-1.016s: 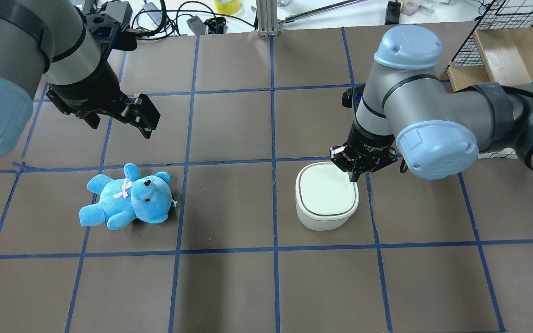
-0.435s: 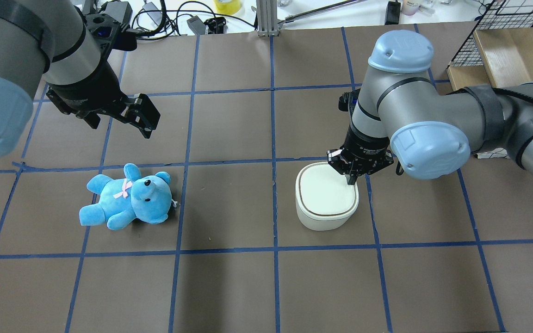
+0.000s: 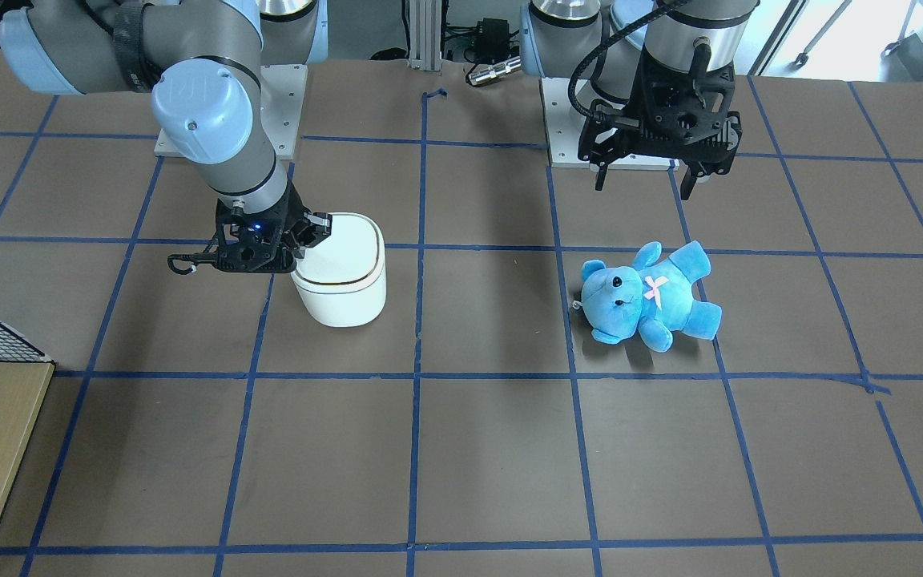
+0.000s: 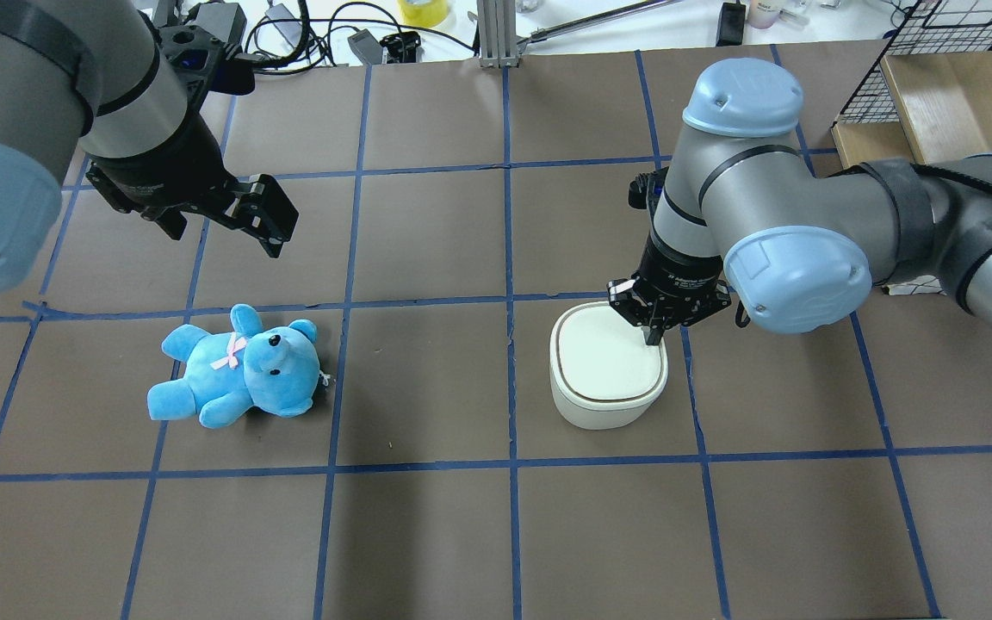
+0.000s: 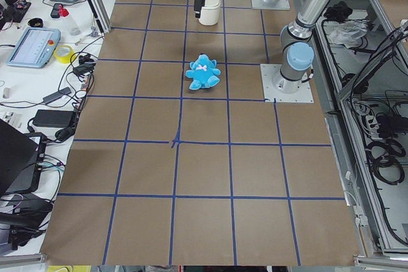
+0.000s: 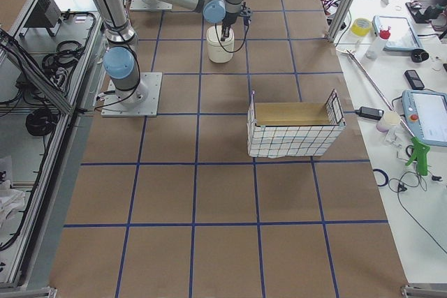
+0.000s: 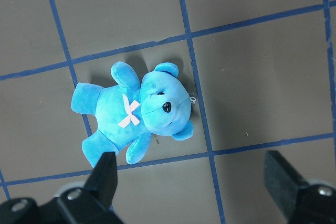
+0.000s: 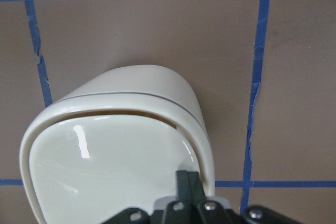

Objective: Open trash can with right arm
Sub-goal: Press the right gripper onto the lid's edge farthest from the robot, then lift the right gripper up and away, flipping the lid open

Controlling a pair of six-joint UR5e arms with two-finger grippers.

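Observation:
The white trash can (image 4: 599, 379) stands on the brown table, right of centre; it also shows in the front view (image 3: 341, 280) and the right wrist view (image 8: 121, 161). My right gripper (image 4: 654, 336) is shut, pointing down, its fingertips (image 8: 188, 182) resting on the lid near the corner closest to the arm. A thin gap shows along the lid's far edge in the right wrist view. My left gripper (image 4: 268, 220) is open and empty, hanging above the table behind the blue teddy bear (image 4: 238, 368).
The teddy bear (image 7: 136, 114) lies on its back at the left, below the left gripper (image 7: 191, 182). A wire basket with a wooden box (image 4: 944, 86) stands at the far right corner. Cables and tools (image 4: 332, 34) lie beyond the table's far edge.
My right arm has shifted slightly left, while the shut gripper has stayed at the lid's corner. The left arm and the teddy bear have not moved.

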